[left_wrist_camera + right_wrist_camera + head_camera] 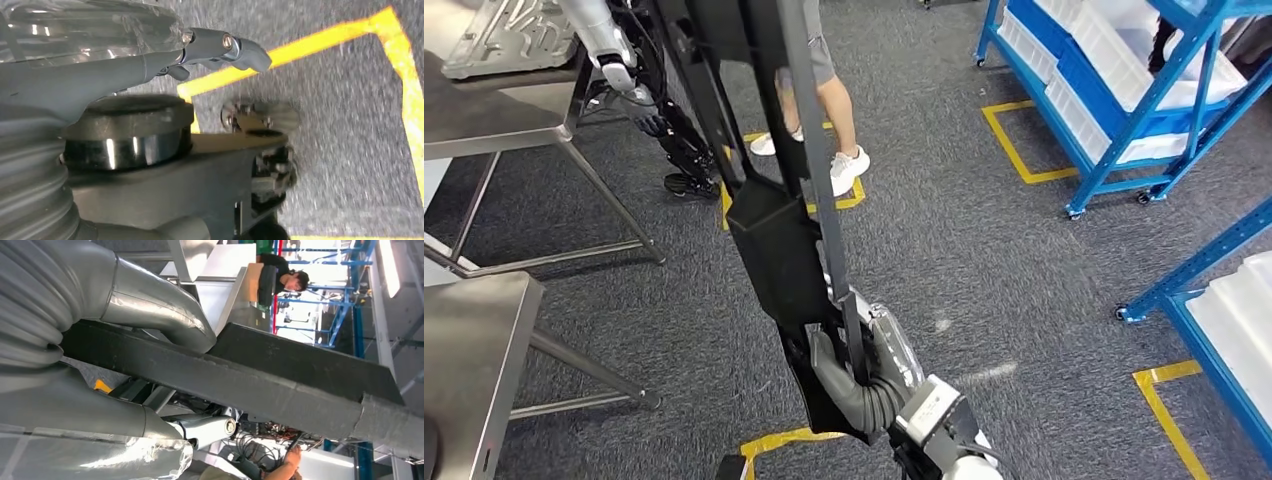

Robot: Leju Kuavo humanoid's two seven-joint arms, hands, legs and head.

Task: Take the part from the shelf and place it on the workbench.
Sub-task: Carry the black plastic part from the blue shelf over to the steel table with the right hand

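1. Part [779, 240]: a long, black, flat piece with a narrow bar and a wider panel at its middle, running from the top of the head view down to the right hand [864, 365].
2. Right hand grips the lower end of the part, grey thumb and fingers wrapped round the narrow bar; in the right wrist view the thumb [165, 315] presses across the black part [280, 375] from one side.
3. Left hand [150, 65] shows in the left wrist view, a grey finger stretched out over the carpet with metal joints; I cannot tell whether it holds anything.
4. Table [474, 340] of bare steel stands well apart from the part, on its left side in the head view; a second steel table [494, 110] stands beyond it and carries a ribbed silver metal casting [504, 35].
5. Person's legs in white shoes [849, 165] stand just behind the part on the grey carpet.
6. Blue shelf [1124, 90] with white bins stands well to the right of the part; yellow tape marks [1014, 145] lie on the floor near it.
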